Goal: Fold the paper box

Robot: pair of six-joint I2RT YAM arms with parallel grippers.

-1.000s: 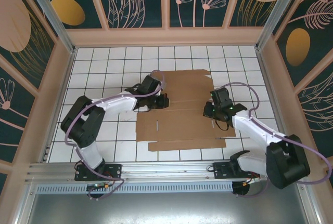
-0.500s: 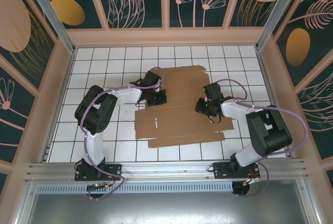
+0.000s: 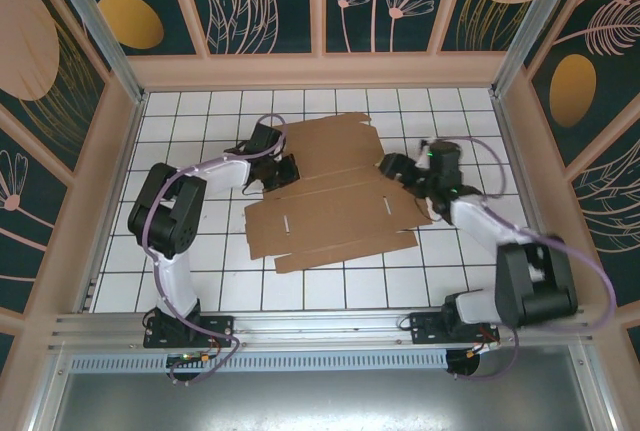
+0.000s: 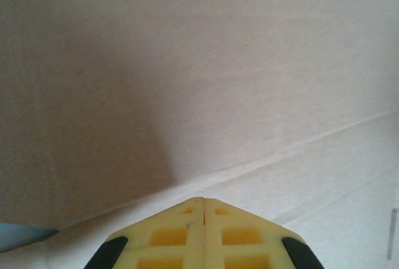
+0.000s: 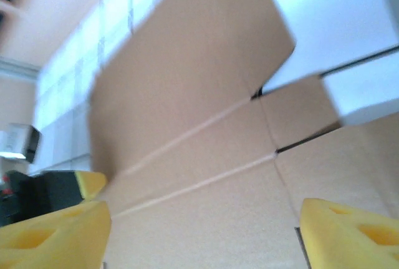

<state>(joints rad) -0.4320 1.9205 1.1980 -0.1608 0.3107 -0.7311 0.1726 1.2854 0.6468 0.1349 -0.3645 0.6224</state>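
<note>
The paper box (image 3: 330, 206) is a flat brown cardboard sheet with creases and slots, lying skewed on the white tiles. My left gripper (image 3: 277, 167) is shut, and its yellow tips rest on the sheet's far-left part. In the left wrist view the closed tips (image 4: 204, 201) meet with nothing between them, and the cardboard (image 4: 249, 63) lies right under them beside a crease. My right gripper (image 3: 395, 167) stands open over the sheet's right edge. The right wrist view shows its gripper (image 5: 202, 231) with its yellow fingers (image 5: 56, 234) wide apart above creased cardboard (image 5: 199, 113), holding nothing.
Wooden walls (image 3: 320, 71) ring the tiled floor (image 3: 200, 251) on three sides. An aluminium rail (image 3: 320, 326) with both arm bases runs along the near edge. Bare tiles lie left, right and in front of the sheet.
The right gripper has opened and let go of the sheet's right edge, pulling back and up. The sheet has slid left and turned. The left gripper moved left and away with it, still shut.
</note>
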